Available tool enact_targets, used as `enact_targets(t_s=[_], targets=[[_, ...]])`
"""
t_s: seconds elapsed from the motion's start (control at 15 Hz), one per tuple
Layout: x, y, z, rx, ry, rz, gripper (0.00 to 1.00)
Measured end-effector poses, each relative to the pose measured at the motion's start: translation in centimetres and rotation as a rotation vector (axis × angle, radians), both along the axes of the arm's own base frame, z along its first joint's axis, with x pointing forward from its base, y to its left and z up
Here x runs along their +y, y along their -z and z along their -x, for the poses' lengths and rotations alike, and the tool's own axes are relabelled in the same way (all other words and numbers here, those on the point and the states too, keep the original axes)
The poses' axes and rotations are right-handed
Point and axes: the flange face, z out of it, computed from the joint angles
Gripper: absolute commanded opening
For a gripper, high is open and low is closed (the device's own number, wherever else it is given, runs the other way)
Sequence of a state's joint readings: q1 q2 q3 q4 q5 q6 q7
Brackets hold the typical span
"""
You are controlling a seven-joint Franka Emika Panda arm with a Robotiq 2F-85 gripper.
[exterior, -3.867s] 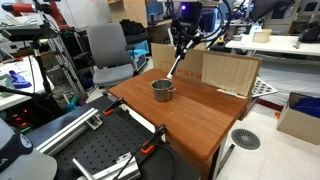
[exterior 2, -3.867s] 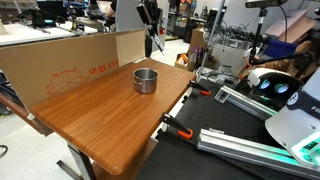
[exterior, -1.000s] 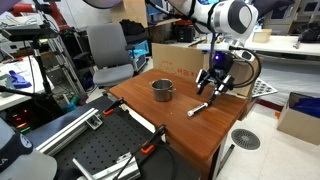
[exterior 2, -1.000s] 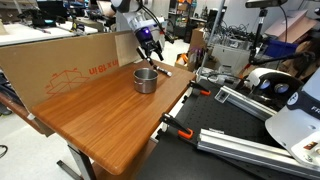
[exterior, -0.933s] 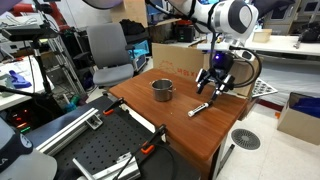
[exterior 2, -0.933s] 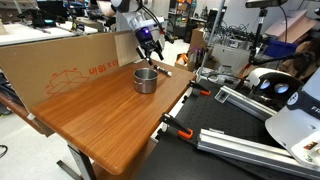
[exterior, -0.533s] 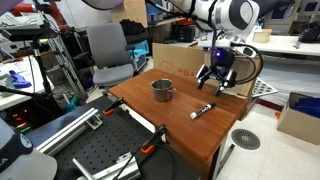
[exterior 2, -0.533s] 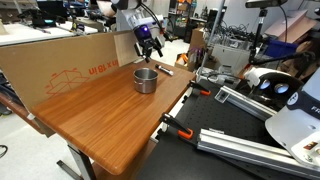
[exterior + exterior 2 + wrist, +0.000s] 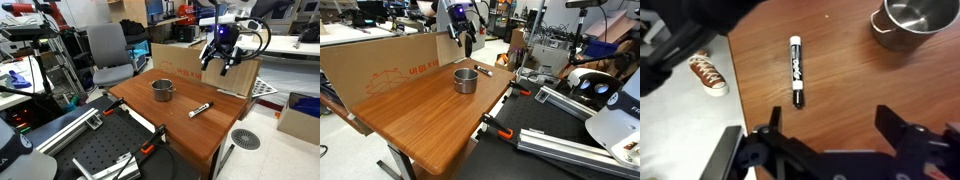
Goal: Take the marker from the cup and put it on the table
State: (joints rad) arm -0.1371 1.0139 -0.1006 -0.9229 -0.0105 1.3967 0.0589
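Note:
The marker (image 9: pixel 201 109), black with a white section, lies flat on the reddish-brown table (image 9: pixel 175 128), toward its outer edge. It also shows just past the cup in an exterior view (image 9: pixel 483 70). The shiny metal cup (image 9: pixel 163 90) stands upright nearby, and nothing shows inside it. My gripper (image 9: pixel 222 62) hangs open and empty well above the marker. In the wrist view the marker (image 9: pixel 796 70) lies ahead of my gripper (image 9: pixel 830 125), apart from both fingers. The cup (image 9: pixel 912 20) sits at the top right there.
A cardboard box (image 9: pixel 185 60) and a wooden board (image 9: pixel 232 74) stand at the table's far side. A long cardboard panel (image 9: pixel 390 62) lines one edge. A grey chair (image 9: pixel 108 50) and a black perforated plate (image 9: pixel 90 155) stand close by. A shoe (image 9: pixel 708 72) lies on the floor.
My gripper has opened fully and now hangs lower and off to one side. The marker was in my gripper and now lies on the table. The cup has not moved.

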Motion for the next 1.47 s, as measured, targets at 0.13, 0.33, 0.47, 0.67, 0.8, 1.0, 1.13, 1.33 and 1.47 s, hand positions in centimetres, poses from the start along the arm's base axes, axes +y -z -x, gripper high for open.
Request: enact_targets(t_s=[0.13,0.33,0.47,0.67,0.8,1.0,1.13,1.33,1.47], targets=[[0.2,-3.4,-0.4,-0.063,-0.02,-0.008,1.0],[0.8,-8.3,-0.2,-0.162,-0.062,-0.019,1.0],[1.4,-11.3,0.2,-0.232,-0.094,-0.025,1.0],[2.9,-15.0,1.0,-0.353,-0.132,-0.015,1.0],[3.6,-15.6,1.7,-0.389,-0.144,-0.01,1.0],[3.5,-14.9,2.1,-0.394,-0.145,-0.009,1.0],[3.5,-14.8,2.1,-0.394,-0.146,-0.009,1.0],[3.5,-14.8,2.1,-0.395,-0.146,-0.009,1.0],[3.5,-14.8,2.1,-0.395,-0.146,-0.009,1.0]])
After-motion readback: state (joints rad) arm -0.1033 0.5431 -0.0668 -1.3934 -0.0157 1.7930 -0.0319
